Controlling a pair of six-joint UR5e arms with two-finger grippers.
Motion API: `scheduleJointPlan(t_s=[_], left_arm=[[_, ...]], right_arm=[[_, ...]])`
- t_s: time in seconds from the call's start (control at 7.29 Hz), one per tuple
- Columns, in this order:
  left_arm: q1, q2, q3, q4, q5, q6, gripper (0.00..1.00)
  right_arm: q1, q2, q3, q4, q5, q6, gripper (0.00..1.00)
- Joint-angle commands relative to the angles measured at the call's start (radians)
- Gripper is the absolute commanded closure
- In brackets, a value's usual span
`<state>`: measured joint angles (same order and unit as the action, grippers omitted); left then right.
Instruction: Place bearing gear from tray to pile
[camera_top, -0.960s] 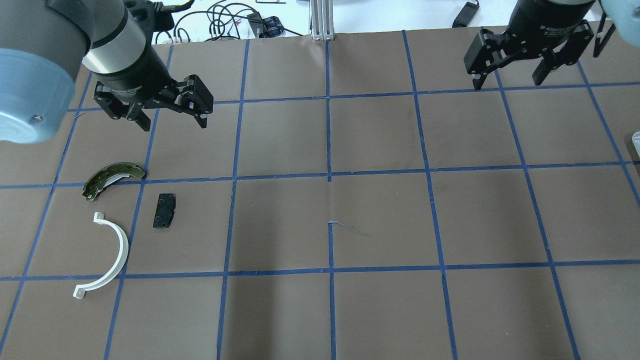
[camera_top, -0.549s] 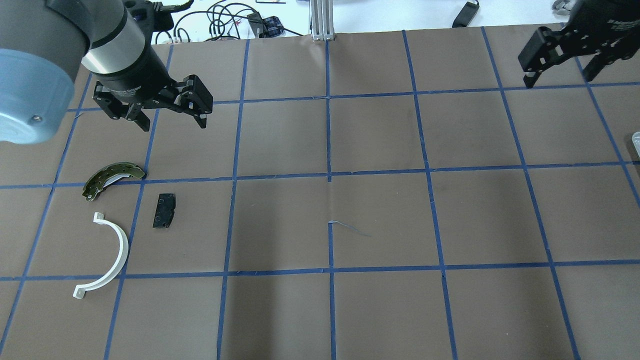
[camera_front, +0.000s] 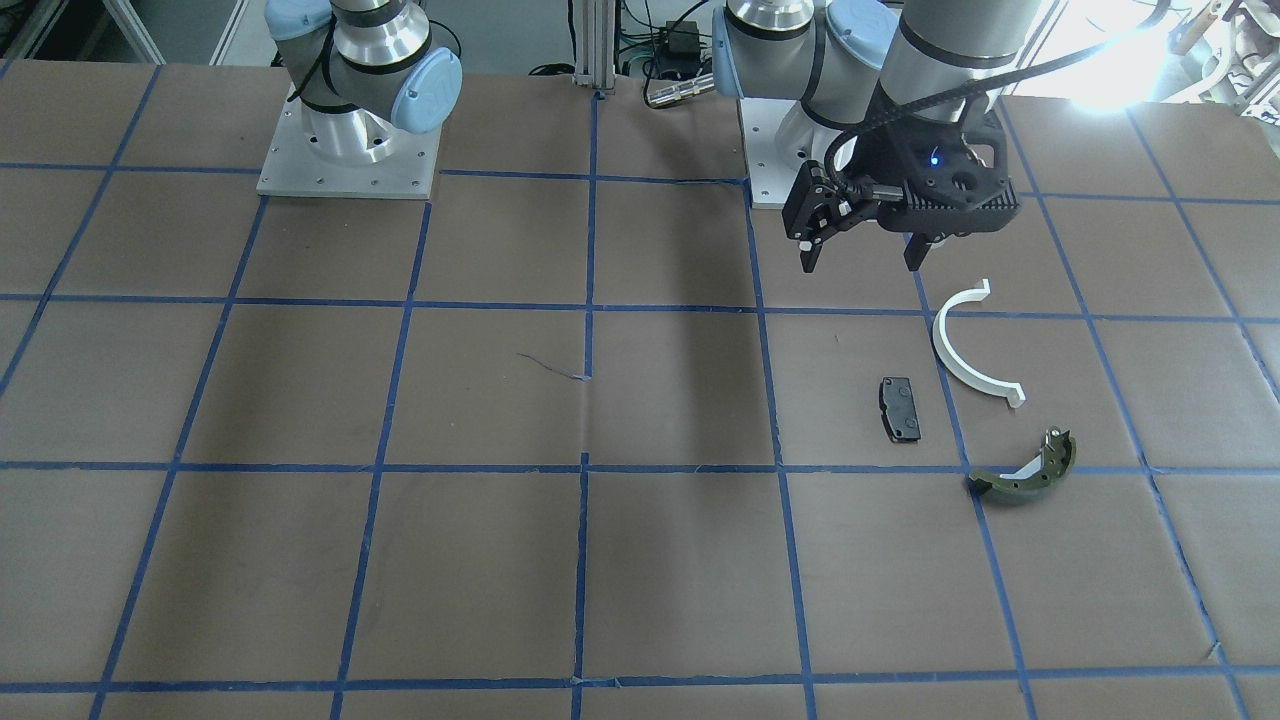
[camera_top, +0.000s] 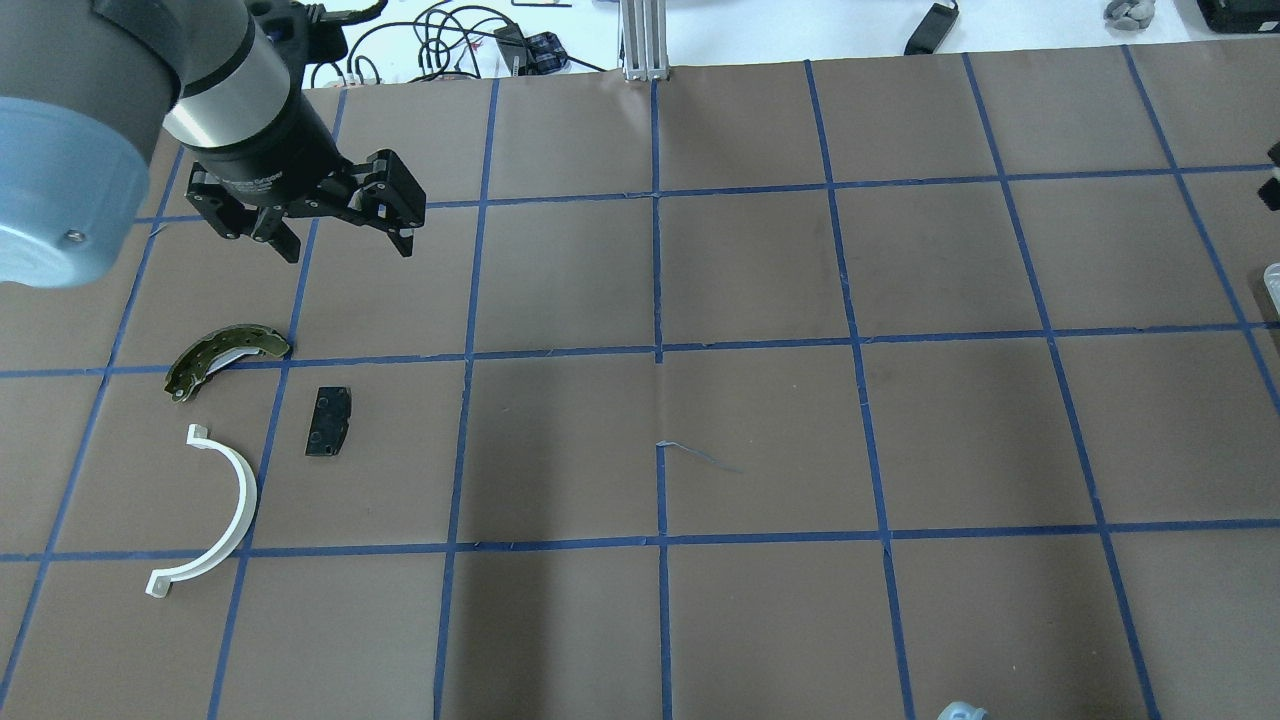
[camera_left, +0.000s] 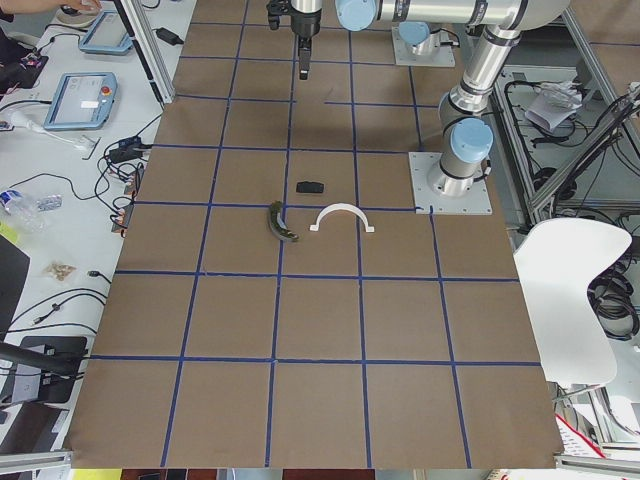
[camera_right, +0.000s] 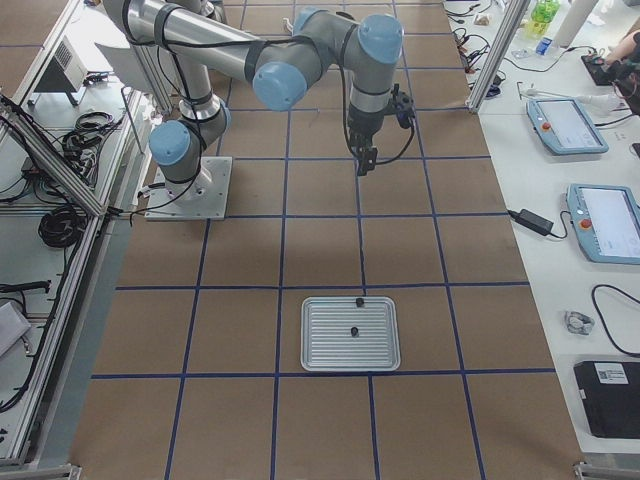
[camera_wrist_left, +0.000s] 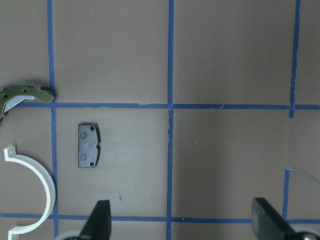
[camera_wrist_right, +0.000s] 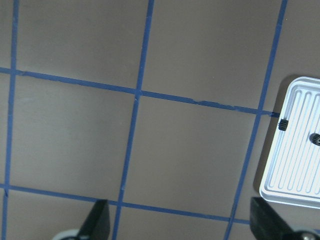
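The pile lies on the table's left side: an olive-green curved shoe (camera_top: 225, 355), a flat black pad (camera_top: 328, 422) and a white half-ring arc (camera_top: 243, 485). My left gripper (camera_top: 345, 242) hangs open and empty above the table, just beyond the shoe. In its wrist view the pad (camera_wrist_left: 89, 145) lies below it to the left. My right gripper (camera_wrist_right: 182, 225) is open and empty, above bare table. The silver ribbed tray (camera_wrist_right: 295, 170) lies to its right with two small black parts, one ribbed like a gear (camera_wrist_right: 283, 124) at the rim and one (camera_wrist_right: 316, 139) further in.
Blue tape lines divide the brown table into squares. The tray (camera_right: 330, 350) lies at the table's right end, near the exterior right camera. Cables and a metal post (camera_top: 645, 40) stand past the far edge. The tray's corner (camera_top: 1272, 285) shows at the overhead view's right edge.
My right gripper has moved right, almost out of the overhead view. The left gripper and the pile have not moved.
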<state>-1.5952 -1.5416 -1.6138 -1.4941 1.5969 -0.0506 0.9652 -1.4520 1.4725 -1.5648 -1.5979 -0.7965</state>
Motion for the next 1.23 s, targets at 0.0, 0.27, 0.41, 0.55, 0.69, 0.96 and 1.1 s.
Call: scheduleJointPlan(t_s=[0.0, 0.27, 0.41, 0.55, 0.69, 0.96, 1.1], left_arm=[[0.000, 0.000, 0.000, 0.000, 0.000, 0.000, 0.00], [0.000, 0.000, -0.002, 0.000, 0.000, 0.000, 0.00], [0.000, 0.001, -0.002, 0.000, 0.000, 0.000, 0.00], [0.000, 0.002, -0.002, 0.000, 0.000, 0.000, 0.00], [0.000, 0.002, -0.002, 0.000, 0.001, 0.000, 0.00], [0.000, 0.001, -0.002, 0.000, 0.000, 0.000, 0.00], [0.000, 0.002, -0.002, 0.000, 0.001, 0.000, 0.00]], right_arm=[[-0.147, 0.108, 0.000, -0.129, -0.002, -0.211, 0.00], [-0.238, 0.232, -0.001, -0.310, -0.013, -0.283, 0.00], [-0.276, 0.315, -0.015, -0.389, -0.014, -0.343, 0.00], [-0.322, 0.378, -0.023, -0.426, -0.004, -0.407, 0.00], [-0.325, 0.416, -0.038, -0.431, -0.001, -0.411, 0.00], [-0.324, 0.519, -0.063, -0.486, 0.053, -0.406, 0.00], [-0.322, 0.553, -0.063, -0.533, 0.053, -0.408, 0.00]])
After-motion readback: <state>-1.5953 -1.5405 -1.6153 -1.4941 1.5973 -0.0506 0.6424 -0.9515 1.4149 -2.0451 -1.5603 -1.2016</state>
